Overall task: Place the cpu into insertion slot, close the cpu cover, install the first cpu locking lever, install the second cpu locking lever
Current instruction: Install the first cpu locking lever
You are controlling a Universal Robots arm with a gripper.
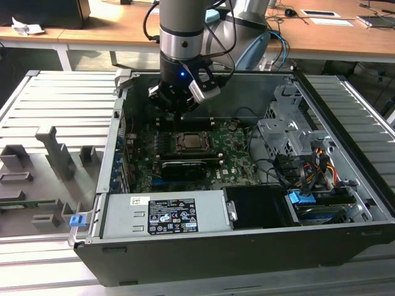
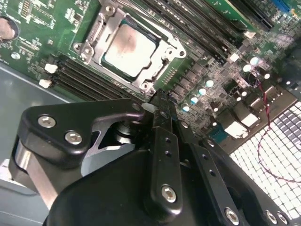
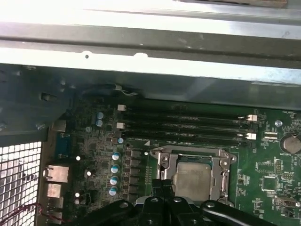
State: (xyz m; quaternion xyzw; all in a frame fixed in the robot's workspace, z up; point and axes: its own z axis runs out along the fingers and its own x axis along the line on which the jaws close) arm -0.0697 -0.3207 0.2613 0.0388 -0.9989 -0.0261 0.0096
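The cpu lies silvery face up in the insertion slot on the green motherboard. The cpu cover lies flat around it as a silvery frame, with the chip showing through its window. In the first wrist view the cpu and the cover sit just beyond the fingertips. My gripper hangs low inside the case at one edge of the socket, on the side of the memory slots. Its black fingers are shut together and I see nothing between them. In the exterior view the gripper is just behind the socket.
Memory slots run beside the socket. A long black card lies in front of it. The case rear wall, the power supply and the drive cage hem the board in. Grey fixtures stand outside the case on the exterior view's left.
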